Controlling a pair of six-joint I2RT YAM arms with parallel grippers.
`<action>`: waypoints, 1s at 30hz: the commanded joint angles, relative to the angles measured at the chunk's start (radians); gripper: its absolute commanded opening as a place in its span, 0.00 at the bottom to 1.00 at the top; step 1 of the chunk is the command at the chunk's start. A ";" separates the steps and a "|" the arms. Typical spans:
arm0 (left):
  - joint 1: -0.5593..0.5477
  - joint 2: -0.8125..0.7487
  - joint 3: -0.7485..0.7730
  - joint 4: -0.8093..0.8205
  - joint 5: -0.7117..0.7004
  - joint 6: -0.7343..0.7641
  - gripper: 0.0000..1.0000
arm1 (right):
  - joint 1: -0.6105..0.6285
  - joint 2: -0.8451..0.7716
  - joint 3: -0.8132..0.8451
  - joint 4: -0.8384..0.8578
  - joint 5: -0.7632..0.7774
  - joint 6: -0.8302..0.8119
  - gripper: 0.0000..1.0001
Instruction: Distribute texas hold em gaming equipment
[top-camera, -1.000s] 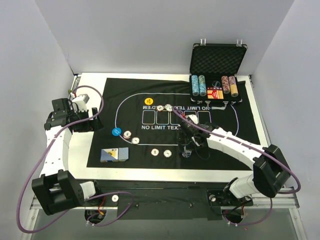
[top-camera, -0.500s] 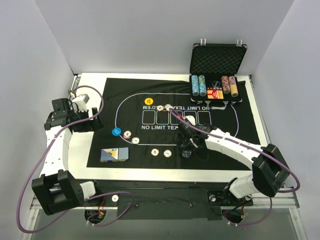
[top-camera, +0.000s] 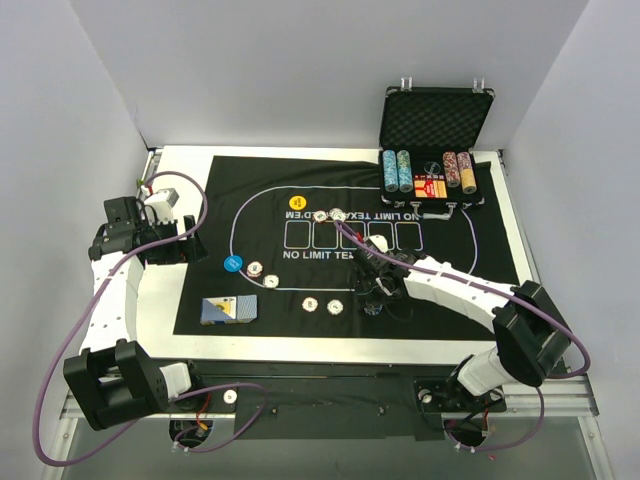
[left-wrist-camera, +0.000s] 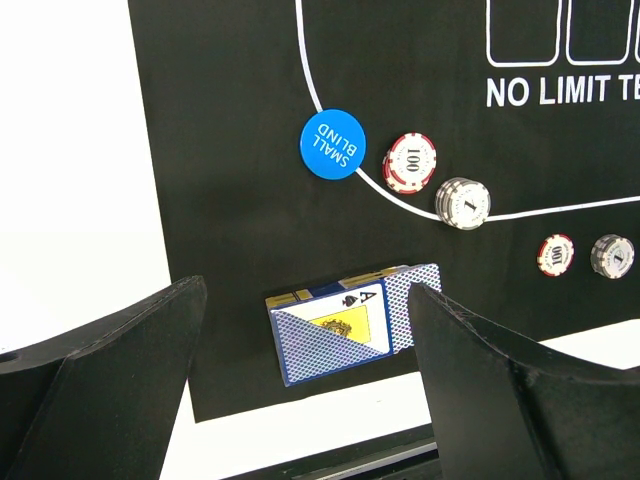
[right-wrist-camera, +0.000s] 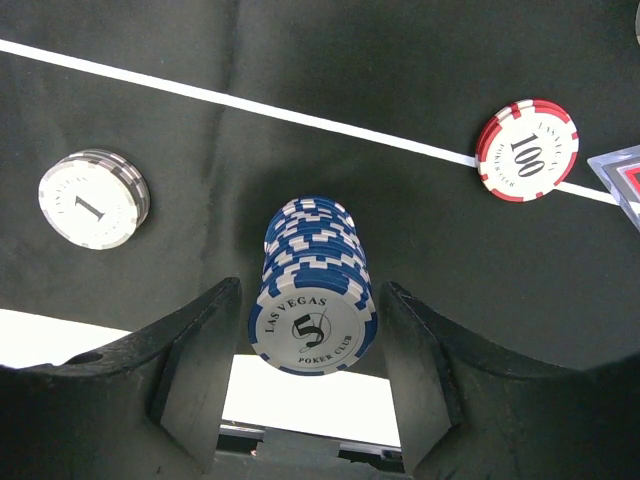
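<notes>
A tall stack of blue-and-white poker chips stands on the black mat near its front edge. My right gripper straddles it, open, with a thin gap on each side. From above, the right gripper hangs over that stack. My left gripper is wide open and empty above the table's left side. Beyond it lies a deck of playing cards. A blue SMALL BLIND disc, a red 100 chip and a grey 1 chip pile lie past the deck.
The open black case at the back right holds rows of chips. A yellow disc and two chips lie on the far side of the mat. A grey 1 chip and a red 100 chip flank the blue stack.
My right gripper's fingers have drawn in around the blue chip stack, and that arm has shifted slightly left. The left arm has not moved.
</notes>
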 joint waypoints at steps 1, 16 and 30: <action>0.007 -0.008 0.000 0.026 0.023 0.004 0.93 | 0.007 -0.027 -0.008 -0.021 0.010 0.011 0.51; 0.008 -0.002 0.010 0.027 0.026 -0.001 0.93 | 0.005 -0.043 0.004 -0.043 0.015 0.003 0.34; 0.008 0.003 0.023 0.027 0.029 -0.001 0.93 | 0.007 -0.081 0.128 -0.136 0.042 -0.015 0.26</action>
